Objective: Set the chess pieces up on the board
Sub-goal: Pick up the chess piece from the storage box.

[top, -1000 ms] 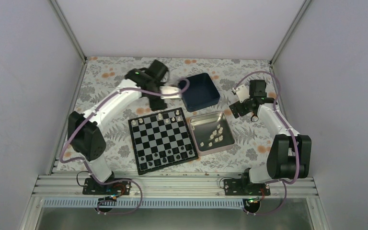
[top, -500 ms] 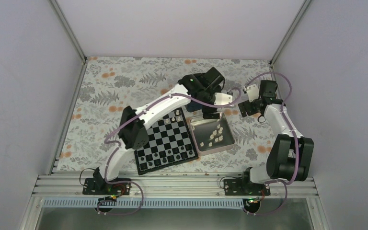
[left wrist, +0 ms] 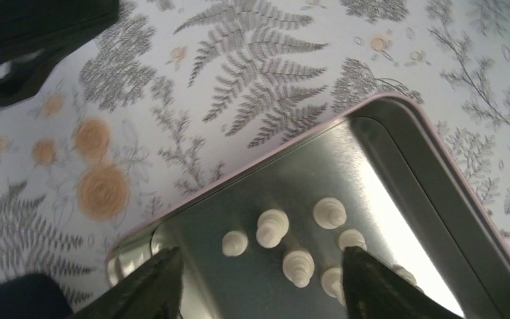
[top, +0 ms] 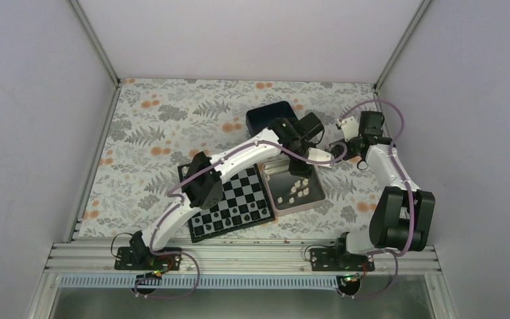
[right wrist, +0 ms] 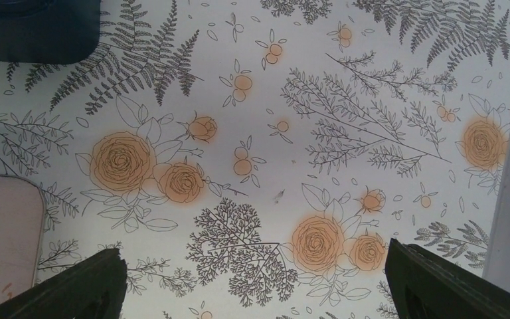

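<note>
My left tool [left wrist: 260,252] is spread wide with nothing in it. Its two dark, blurred fingers [left wrist: 163,282] sit either side of the pieces below, above the silver rectangular metal tin [left wrist: 412,173]. The tin is shiny inside, with rounded corners and a thin pinkish rim.

The tiny cream-white chess pieces [left wrist: 299,246] lie loose on the tin floor in a small cluster. They are knobby turned shapes with round heads. I count about seven in the left wrist view, some cut off by a finger.

The overhead view shows the tin just right of the flat square black-and-grey checkered board [top: 239,199], with the edges close or touching; I can't tell which. My left arm crosses over the board's far corner.

The dark blue square box [top: 265,118] sits behind the tin. It looks matte, with rounded corners.

My right tool [right wrist: 255,252] is also wide open and empty, both black fingers at the frame's bottom corners. It hangs over the bare surface [right wrist: 252,100], a pale cloth printed with grey ferns and orange roses.
</note>
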`<state>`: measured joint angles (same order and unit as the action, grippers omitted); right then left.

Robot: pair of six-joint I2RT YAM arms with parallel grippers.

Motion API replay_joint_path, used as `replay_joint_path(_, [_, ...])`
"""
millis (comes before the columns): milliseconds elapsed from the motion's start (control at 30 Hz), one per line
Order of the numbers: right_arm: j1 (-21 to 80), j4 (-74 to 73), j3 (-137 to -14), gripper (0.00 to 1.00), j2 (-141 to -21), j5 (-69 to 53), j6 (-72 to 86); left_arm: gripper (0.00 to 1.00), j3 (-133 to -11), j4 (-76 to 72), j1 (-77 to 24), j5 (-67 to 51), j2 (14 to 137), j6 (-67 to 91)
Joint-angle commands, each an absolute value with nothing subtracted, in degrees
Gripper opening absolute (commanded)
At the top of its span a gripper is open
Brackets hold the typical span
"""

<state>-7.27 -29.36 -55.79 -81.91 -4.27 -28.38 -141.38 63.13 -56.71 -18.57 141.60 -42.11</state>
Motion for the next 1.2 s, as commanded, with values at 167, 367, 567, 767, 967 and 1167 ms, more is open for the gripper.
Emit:
replay_joint_path(167, [-7.71,-29.49,-56.95,1.00,-80.98,-6.26,-28.02,0.47,-140.78,63.35,-57.95,-18.64,143.00,-43.46])
replay_joint_path(367, [-7.73,-29.96,-57.04,1.00,-81.46,-7.02,-28.20,0.44,-140.08,62.26,-57.96,-15.08,145.66,-43.84])
replay_joint_path(567, [-7.72,-30.23,-57.11,1.00,-81.49,-7.47,-28.39,0.45,-140.11,61.26,-57.92,-14.50,146.84,-43.42])
replay_joint_path(767, [-7.70,-30.33,-57.04,1.00,-81.79,-7.73,-28.56,0.45,-140.49,61.34,-57.97,-14.27,147.49,-43.49])
replay_joint_path(967, [-7.73,-30.36,-57.04,1.00,-81.93,-7.87,-28.65,0.45,-141.01,61.50,-57.93,-14.87,147.75,-43.62])
replay_joint_path(1167, [-7.72,-30.45,-57.01,1.00,-82.04,-8.00,-28.83,0.45,-142.36,62.32,-57.92,-15.63,148.35,-43.65])
